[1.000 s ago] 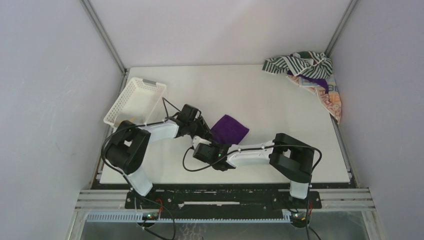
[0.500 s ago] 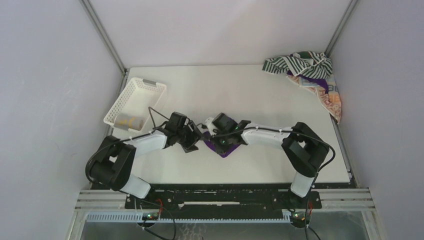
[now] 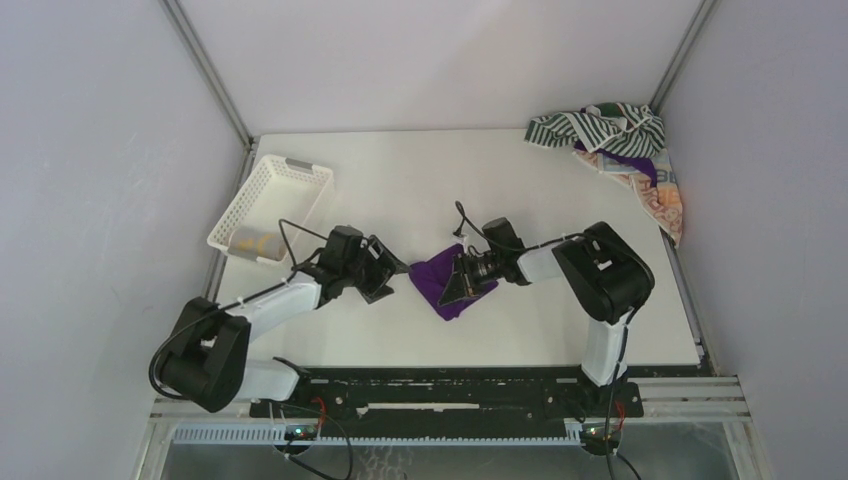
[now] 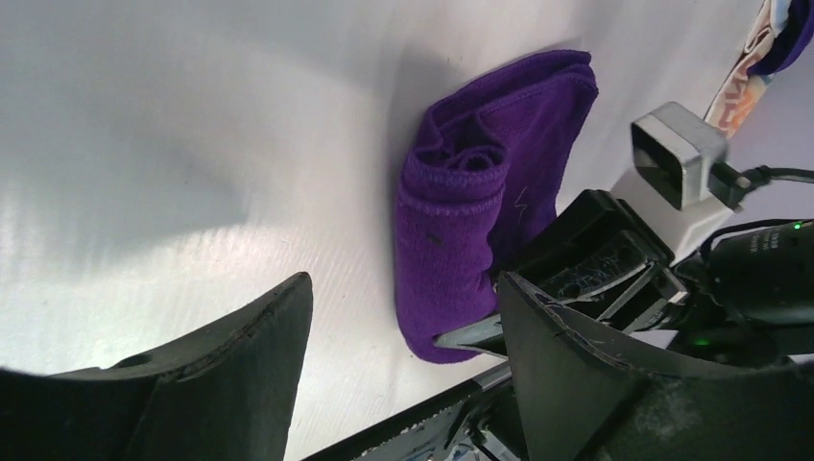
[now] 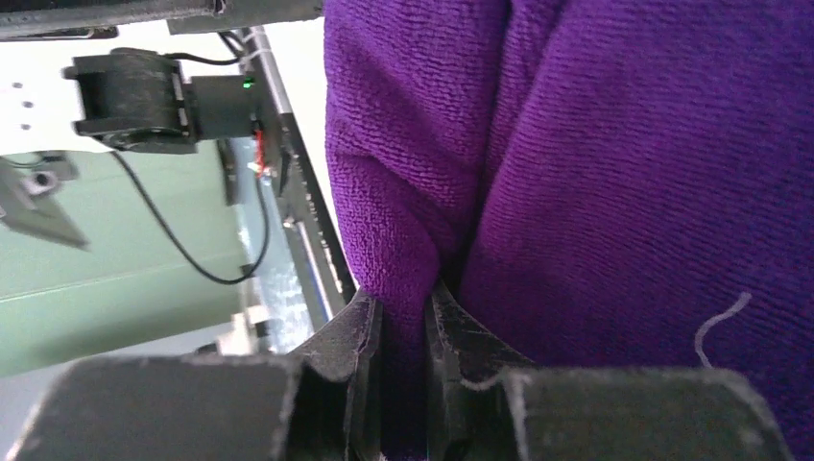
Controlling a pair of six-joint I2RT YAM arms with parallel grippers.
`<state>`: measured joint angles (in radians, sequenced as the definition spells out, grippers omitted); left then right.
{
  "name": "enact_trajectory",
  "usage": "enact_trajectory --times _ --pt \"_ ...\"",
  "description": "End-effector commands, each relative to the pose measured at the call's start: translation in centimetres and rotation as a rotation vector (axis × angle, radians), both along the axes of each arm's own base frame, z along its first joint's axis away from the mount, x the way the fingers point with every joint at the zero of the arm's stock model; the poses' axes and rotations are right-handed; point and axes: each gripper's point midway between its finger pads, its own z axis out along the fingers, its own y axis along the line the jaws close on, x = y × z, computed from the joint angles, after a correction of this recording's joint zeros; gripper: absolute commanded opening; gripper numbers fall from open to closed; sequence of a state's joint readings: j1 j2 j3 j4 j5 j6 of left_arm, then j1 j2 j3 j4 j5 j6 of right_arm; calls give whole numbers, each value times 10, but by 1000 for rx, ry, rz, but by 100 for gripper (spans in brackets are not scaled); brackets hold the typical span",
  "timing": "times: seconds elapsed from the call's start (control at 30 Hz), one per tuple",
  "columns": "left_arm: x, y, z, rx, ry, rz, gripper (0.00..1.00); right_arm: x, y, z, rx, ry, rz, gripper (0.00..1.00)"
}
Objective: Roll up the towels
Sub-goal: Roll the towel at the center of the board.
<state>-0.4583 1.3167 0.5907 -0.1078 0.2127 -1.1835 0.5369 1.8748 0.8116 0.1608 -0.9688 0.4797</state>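
Note:
A purple towel lies bunched and partly folded in the middle of the table. My right gripper comes in from the right and is shut on a fold of the purple towel; the cloth is pinched between its fingers. My left gripper stands open just left of the towel, apart from it. In the left wrist view the towel lies past the open left gripper, with the right gripper on its right. A yellow towel lies rolled in the basket.
A white lattice basket stands at the back left. A heap of towels fills the back right corner: green-and-white striped, orange patterned, a bit of purple. Grey walls close in on the table.
The right gripper turned at the wrist, almost in place, and shut on the towel. The towel shifted nearer and bunched up. The left gripper drew back left and opened wider.

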Motion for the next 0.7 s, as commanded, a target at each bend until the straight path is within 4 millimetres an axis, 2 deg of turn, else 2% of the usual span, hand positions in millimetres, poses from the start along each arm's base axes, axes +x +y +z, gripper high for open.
enact_trajectory --times 0.0,0.33,0.67 --pt "10 -28 13 -60 -34 -35 75 1 5 14 155 111 -33 7" --pt "20 -50 4 -77 -10 -51 74 -3 -12 -22 162 265 -169 10" --pt "27 -60 -10 -64 10 -68 70 -5 -17 -39 128 340 -196 10"
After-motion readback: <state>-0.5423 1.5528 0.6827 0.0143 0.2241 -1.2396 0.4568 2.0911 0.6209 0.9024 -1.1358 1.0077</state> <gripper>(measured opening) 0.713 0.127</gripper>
